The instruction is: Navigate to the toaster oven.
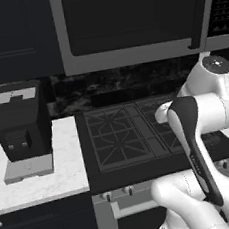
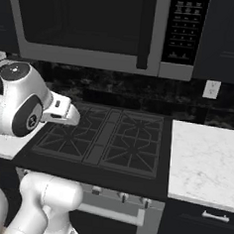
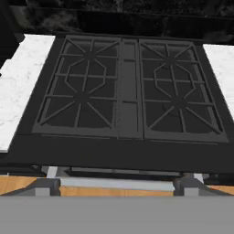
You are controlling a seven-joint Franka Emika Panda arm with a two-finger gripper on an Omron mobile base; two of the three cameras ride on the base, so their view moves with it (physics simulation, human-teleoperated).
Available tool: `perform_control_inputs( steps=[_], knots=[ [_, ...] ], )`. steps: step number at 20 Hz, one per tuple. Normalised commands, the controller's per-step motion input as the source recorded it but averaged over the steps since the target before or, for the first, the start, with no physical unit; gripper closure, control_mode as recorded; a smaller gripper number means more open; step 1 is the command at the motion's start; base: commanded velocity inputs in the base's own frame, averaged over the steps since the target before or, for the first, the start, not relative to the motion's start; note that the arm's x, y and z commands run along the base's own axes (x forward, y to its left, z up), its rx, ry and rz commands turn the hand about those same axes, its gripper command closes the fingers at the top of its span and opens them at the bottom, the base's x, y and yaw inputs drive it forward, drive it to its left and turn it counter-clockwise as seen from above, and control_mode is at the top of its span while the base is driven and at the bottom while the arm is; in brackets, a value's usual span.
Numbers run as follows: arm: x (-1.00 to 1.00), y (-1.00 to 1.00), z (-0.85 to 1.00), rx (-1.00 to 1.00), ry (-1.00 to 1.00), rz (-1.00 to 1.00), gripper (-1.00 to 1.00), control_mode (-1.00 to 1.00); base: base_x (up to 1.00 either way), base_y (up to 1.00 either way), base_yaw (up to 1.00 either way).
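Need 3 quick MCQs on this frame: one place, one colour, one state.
1. Where does the dark box appliance stand?
A. on the counter left of the cooktop
B. on the cooktop
C. on the floor

2. What colour are the countertops?
A. wood brown
B. white marble
C. green

3. What state is the microwave door in?
A. swung wide open
B. shut
C. taken off

Key: 1 A, it sits on the marble beside the cooktop's left edge. 2 B, both tops are white and veined. 3 B, the door lies flush in its frame.
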Motion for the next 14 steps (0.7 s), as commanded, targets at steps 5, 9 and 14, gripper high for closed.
perform_control_inputs(
  steps=[5,9,14],
  knots=[
    [-0.54,-0.12,0.01,0.00,-0.17,0.00,-1.00,1.00,-0.19,-0.14,-0.01],
    [0.00,0.00,0.00,0.00,0.00,0.00,-1.00,1.00,-1.00,-0.97,-0.11],
    [0.00,0.00,0.00,0.00,0.00,0.00,-1.00,1.00,-0.99,-0.50,-0.19]
  ],
)
